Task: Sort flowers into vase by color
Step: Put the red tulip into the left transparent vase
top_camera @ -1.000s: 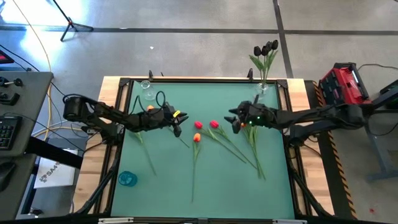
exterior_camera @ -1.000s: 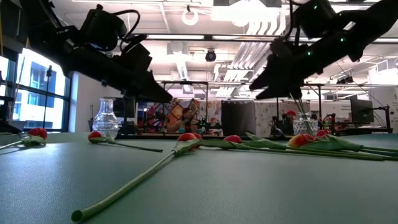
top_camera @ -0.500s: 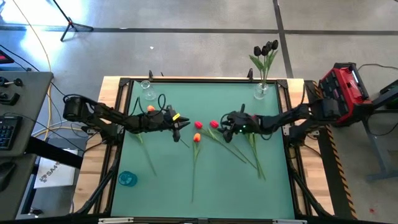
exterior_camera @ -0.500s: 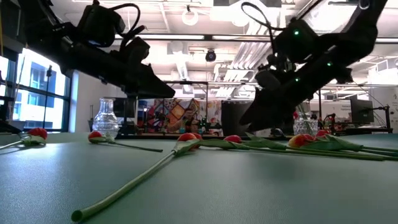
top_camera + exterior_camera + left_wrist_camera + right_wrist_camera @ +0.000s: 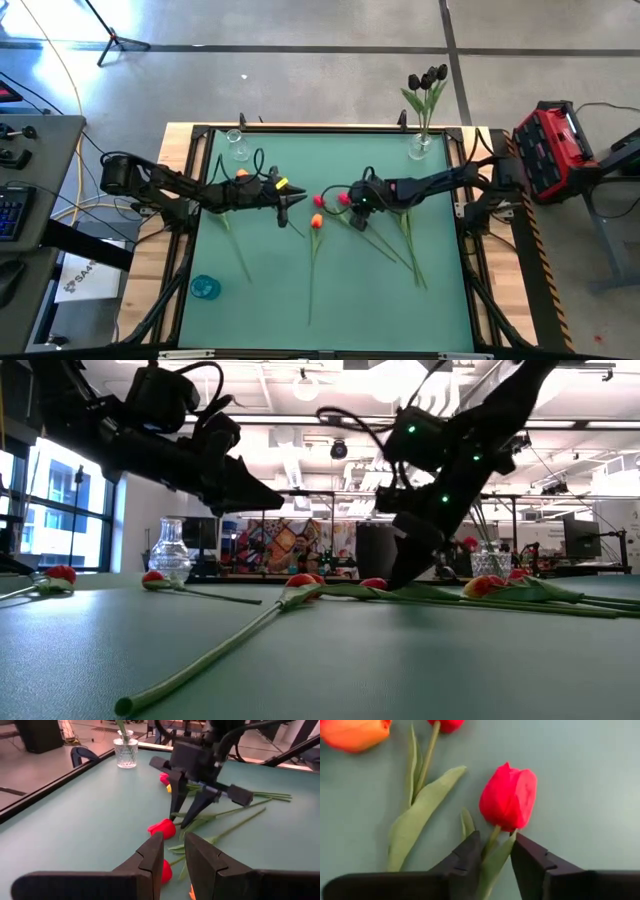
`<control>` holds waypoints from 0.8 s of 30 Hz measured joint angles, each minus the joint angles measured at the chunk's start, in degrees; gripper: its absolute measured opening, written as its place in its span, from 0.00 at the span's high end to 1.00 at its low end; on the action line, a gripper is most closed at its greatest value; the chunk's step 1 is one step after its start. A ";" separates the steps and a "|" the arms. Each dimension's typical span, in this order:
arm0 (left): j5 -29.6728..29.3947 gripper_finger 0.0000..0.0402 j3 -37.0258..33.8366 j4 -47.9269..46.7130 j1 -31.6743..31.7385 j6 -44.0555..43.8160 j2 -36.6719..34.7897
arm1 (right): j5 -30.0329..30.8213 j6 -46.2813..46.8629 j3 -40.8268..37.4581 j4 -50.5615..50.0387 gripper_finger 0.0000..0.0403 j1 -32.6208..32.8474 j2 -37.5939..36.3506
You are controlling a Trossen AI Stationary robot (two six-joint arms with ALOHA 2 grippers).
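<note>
The left gripper (image 5: 287,199) hangs over the mat just left of the red tulip (image 5: 343,200). It has moved only a little in the last second. Its fingers are a little apart and nothing is between them.

The right gripper (image 5: 352,204) is the one that changed most. A second ago it was up high, right of the red tulip, with its fingers wide. Now it is down on the mat, and its fingers sit on both sides of the stem just under the red head (image 5: 509,796). They have come much closer together. The stem runs between them, but it is hard to tell if they squeeze it yet. So this looks like the start of a pick-up, and the tulip must then go to a vase.

Other tulips lie near the red tulip: another red one (image 5: 319,201) and an orange one (image 5: 316,221) to its left. An empty vase (image 5: 238,147) stands at the back, far left of the red tulip. A vase (image 5: 421,146) with dark tulips (image 5: 427,78) stands back right.

From the high view the right gripper's fingertips are too small to see. In the low view the arm hides the stem. Another orange head (image 5: 241,174) shows behind the left arm, mostly covered.
</note>
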 joint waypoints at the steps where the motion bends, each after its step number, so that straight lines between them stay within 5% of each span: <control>1: 0.02 0.83 0.00 -0.10 0.08 0.00 0.00 | -1.96 -0.66 0.73 -0.85 0.80 -0.74 0.41; 10: 0.02 0.83 0.00 -0.15 -0.04 -0.57 0.00 | -11.56 -0.88 3.73 -4.81 0.98 -6.84 3.42; 16: 0.88 0.83 0.00 -0.39 -0.01 -3.00 0.00 | -11.63 0.65 3.46 -4.41 1.00 -7.50 2.11; 24: 3.43 0.83 0.00 -0.13 1.72 -6.35 -1.07 | -11.68 6.17 3.36 14.38 1.00 -7.52 -2.55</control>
